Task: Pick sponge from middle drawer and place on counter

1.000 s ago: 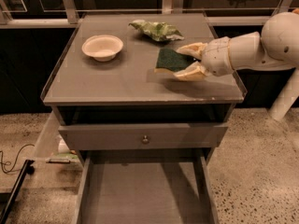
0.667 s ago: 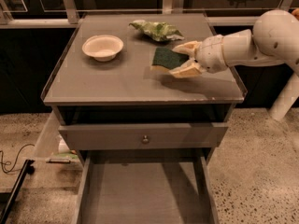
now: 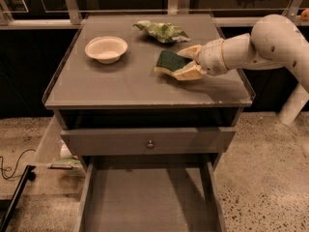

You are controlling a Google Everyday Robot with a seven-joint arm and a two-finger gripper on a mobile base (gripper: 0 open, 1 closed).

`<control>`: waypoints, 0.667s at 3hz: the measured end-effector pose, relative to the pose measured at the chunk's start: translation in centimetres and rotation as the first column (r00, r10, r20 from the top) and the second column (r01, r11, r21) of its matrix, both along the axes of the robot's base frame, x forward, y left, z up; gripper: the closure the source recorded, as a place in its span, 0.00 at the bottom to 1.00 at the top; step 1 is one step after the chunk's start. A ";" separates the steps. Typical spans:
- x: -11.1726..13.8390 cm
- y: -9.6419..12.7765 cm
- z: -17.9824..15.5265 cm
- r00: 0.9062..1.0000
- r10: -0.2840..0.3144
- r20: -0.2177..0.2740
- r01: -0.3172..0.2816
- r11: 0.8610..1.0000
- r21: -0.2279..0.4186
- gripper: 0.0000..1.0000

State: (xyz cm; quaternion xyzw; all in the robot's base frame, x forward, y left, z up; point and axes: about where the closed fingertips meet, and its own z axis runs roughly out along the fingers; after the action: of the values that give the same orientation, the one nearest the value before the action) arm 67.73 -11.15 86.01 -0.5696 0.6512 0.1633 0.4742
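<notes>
Fingers (image 3: 189, 73) of the gripper (image 3: 181, 63), right of centre, grasp the sponge (image 3: 168, 60), now shifted left above the worktop (image 3: 120, 87), nearing placement.

Your big white arm (image 3: 273, 40) reaches in from the right, bent at the elbow and pointing left. The wrist (image 3: 224, 57) lies almost flat. Your gripper (image 3: 182, 63) is low over the right side of the counter (image 3: 120, 86). Its two tan fingers (image 3: 190, 73) pinch the sponge (image 3: 168, 61), one on each side.
</notes>
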 end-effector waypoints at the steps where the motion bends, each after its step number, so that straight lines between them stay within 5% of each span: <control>1: 0.0 0.0 0.0 1.000 0.000 0.000 0.000 1.000 0.000 0.81; 2: 0.0 0.0 0.0 1.000 0.000 0.000 0.000 1.000 0.000 0.57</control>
State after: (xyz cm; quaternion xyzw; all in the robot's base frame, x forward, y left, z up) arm 67.73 -11.15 86.01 -0.5696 0.6512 0.1633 0.4742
